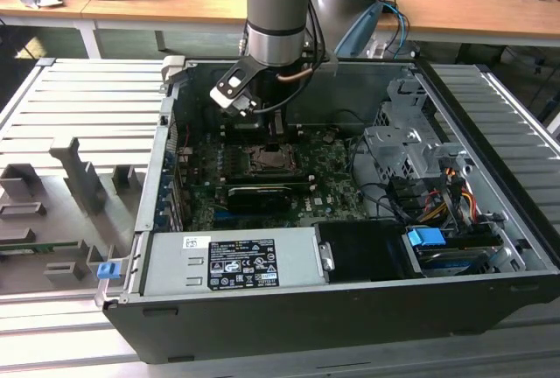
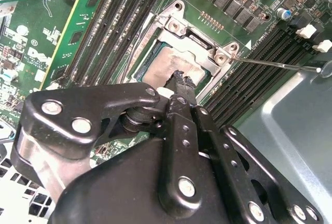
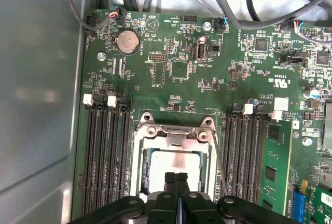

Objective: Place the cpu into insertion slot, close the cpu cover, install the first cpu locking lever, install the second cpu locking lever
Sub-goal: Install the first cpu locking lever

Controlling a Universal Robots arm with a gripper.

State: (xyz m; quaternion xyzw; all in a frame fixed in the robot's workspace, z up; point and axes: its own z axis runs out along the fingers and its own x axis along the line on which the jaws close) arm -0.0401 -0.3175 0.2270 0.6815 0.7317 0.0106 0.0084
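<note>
The gripper has its two fingers pressed together into one narrow tip with nothing pinched between them. In both wrist views that tip sits on, or just above, the bare metal top of the cpu; I cannot tell which. The main risk, as I judge it, lies in that small contact: a push landing off-centre, or a tip that skids on the smooth metal, could scratch the chip, rock it on the contacts beneath, or catch the inner edge of the frame around it. The cpu lies in the insertion slot, and the cpu cover appears to be folded down over it, its square opening framing the chip. A thin locking lever stands out loose to one side, so the cover looks unlatched. It could lift or shift if the tip drags on it. Rows of dark memory slots flank the socket closely on the green circuit board, leaving little room for a sideways slip. All of this sits deep inside the open computer case.
</note>
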